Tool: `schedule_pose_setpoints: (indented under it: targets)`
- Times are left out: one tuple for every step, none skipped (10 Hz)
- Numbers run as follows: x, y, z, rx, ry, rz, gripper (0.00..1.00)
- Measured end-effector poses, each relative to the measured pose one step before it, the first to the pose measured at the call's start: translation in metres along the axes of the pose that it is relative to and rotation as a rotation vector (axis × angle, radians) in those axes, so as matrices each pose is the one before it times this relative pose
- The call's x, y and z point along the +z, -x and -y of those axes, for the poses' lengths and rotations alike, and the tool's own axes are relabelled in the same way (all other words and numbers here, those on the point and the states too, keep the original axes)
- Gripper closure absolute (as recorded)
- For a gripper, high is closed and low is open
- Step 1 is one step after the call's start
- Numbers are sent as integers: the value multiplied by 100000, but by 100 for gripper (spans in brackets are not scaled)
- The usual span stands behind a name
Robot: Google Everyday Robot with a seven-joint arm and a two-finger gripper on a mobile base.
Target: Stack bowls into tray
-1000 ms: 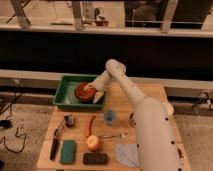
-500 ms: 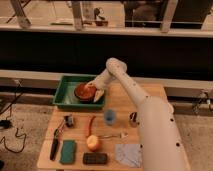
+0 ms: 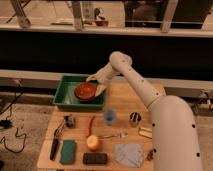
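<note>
Sitting inside the green tray (image 3: 60, 94) was a red bowl (image 3: 85, 91), so that much looked done, and I saw no other bowl on the table (image 3: 125, 102). The gripper (image 3: 99, 85) hung above the bowl's right rim, not clasping the bowl.

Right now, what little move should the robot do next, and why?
Probably lift the pincer further up, clear of the red bowl. The bowl already seems to sit inside the green tray, and the pincer is already above the bowl's rim.
</note>
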Motion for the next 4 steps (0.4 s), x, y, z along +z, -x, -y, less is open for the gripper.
schedule_pose_setpoints:
  targets:
    - [-754, 99, 100, 174, -1767, -621, 33]
    - [85, 27, -15, -43, 110, 48, 33]
    - [52, 114, 92, -181, 27, 77, 33]
    - [143, 81, 26, -113, 155, 134, 33]
